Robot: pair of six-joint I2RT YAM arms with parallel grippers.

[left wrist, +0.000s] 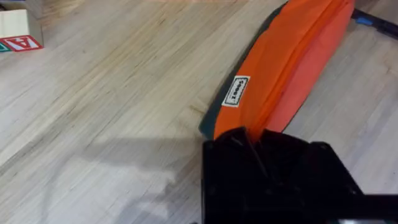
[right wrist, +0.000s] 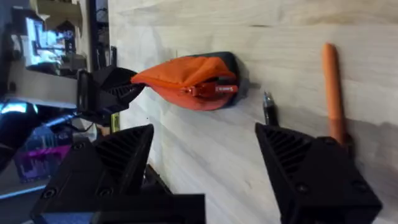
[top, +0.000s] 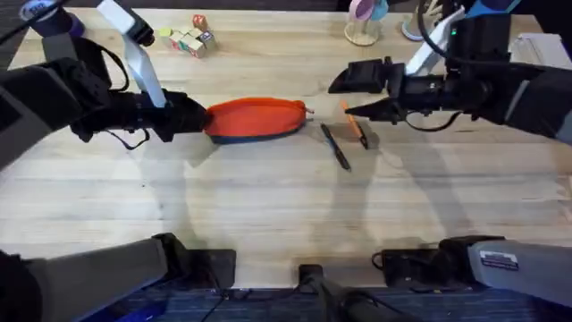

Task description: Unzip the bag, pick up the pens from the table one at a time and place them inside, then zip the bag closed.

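I am at the unzipping step: my left pincer (left wrist: 273, 149) is clenched on the end of the bag (top: 256, 118), which lies mid-tabletop (top: 268, 206), zipper closed. My right pincer (right wrist: 205, 155) hangs released near the zipper pull (right wrist: 208, 90). Next it must close on that small pull. The orange pen (top: 354, 123) and black pen (top: 335, 146) lie just beside the bag. Letter blocks (top: 192, 38) sit at the far edge.

Wooden letter blocks (top: 189, 38): small cluster, upper left of the overhead frame.
Block with red letter A (left wrist: 18, 32): upper left corner of the left wrist frame.
Pink and blue stand (top: 364, 22): top edge, right of centre, overhead.
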